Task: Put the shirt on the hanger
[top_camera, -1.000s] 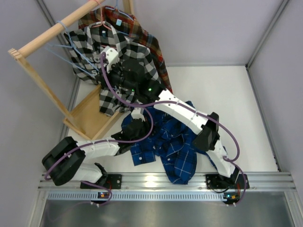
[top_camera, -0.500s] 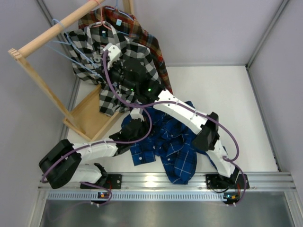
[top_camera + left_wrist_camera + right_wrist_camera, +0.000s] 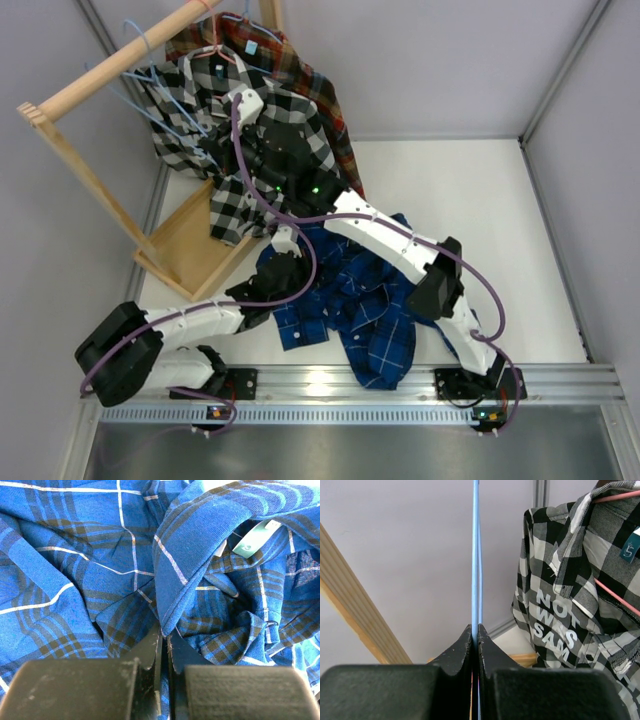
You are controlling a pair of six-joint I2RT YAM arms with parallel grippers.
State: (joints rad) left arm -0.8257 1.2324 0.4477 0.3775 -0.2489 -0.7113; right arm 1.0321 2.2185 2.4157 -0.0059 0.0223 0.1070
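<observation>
The dark blue plaid shirt [image 3: 355, 300] lies crumpled on the white table near the arm bases. My left gripper [image 3: 280, 262] is shut on a fold of the shirt [image 3: 195, 540] at its left edge; the cloth runs between the fingertips in the left wrist view [image 3: 165, 632]. My right gripper [image 3: 215, 150] reaches up to the wooden rack and is shut on the thin light-blue wire hanger [image 3: 476, 555]. The hanger [image 3: 150, 95] hangs near the rack's rail, its hook above the rail.
A wooden rack [image 3: 100, 80] stands at the back left with a flat wooden base [image 3: 190, 245]. A black-and-white checked shirt with lettering [image 3: 570, 605] and a red-brown plaid shirt [image 3: 320, 90] hang on it, the first on a pinkish-red hanger [image 3: 615, 595], the second on a blue one. Grey walls close in left and right.
My right gripper has moved up and slightly right with the blue hanger, lifting its hook above the rail. My left arm's base link has shifted slightly; its gripper stays on the shirt.
</observation>
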